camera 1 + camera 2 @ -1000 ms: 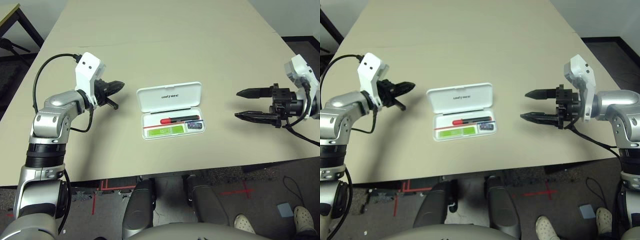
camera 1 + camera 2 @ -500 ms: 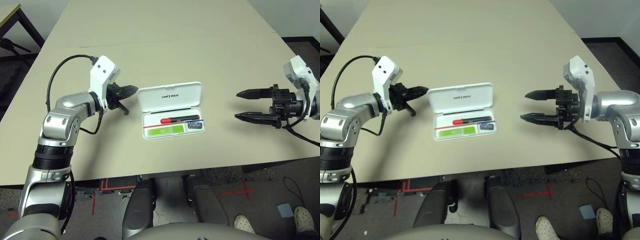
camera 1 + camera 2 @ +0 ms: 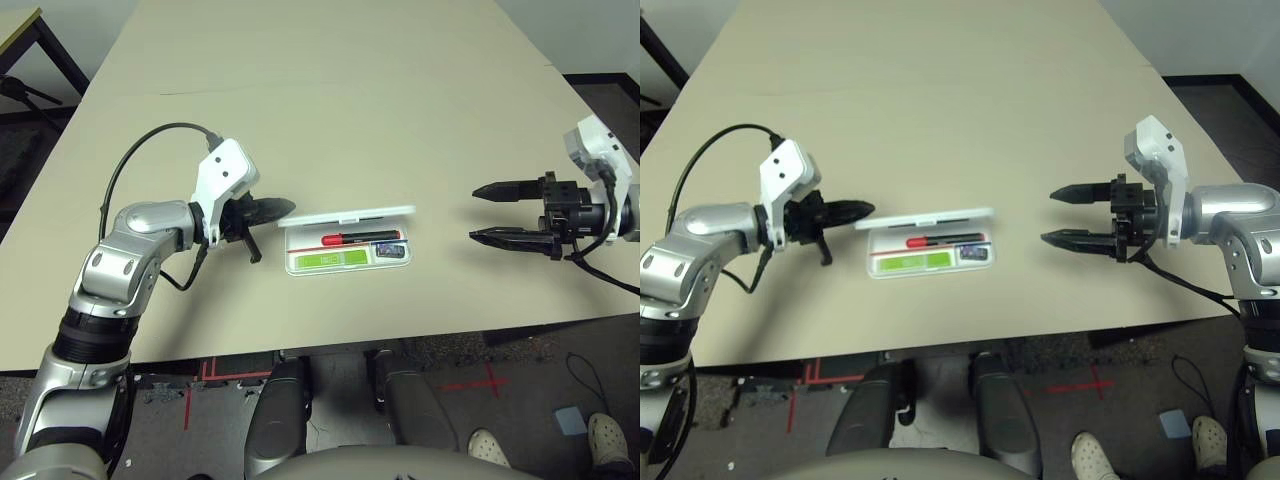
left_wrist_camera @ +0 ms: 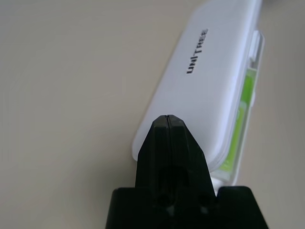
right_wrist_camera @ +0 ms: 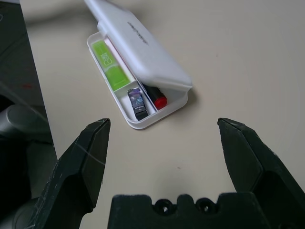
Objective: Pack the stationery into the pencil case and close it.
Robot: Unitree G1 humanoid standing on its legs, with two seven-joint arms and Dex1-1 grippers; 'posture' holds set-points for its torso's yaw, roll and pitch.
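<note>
- At the pencil case (image 3: 347, 250), our left gripper (image 3: 283, 209), pinched shut and empty, nudges the half-raised lid (image 3: 350, 216).
- We should press it down evenly over the tray.
- Our right gripper (image 3: 489, 211) waits spread wide, empty.

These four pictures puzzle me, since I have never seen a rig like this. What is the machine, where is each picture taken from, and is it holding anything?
It is a humanoid robot at a beige table. Two pictures look down from its head; two look along each wrist's fingers. On the table lies a white pencil case with its lid half lowered over a green highlighter, a red-capped marker and a small dark block. The left gripper, shut, has its tip at the lid's end. The right gripper hangs open, apart, holding nothing.
</note>
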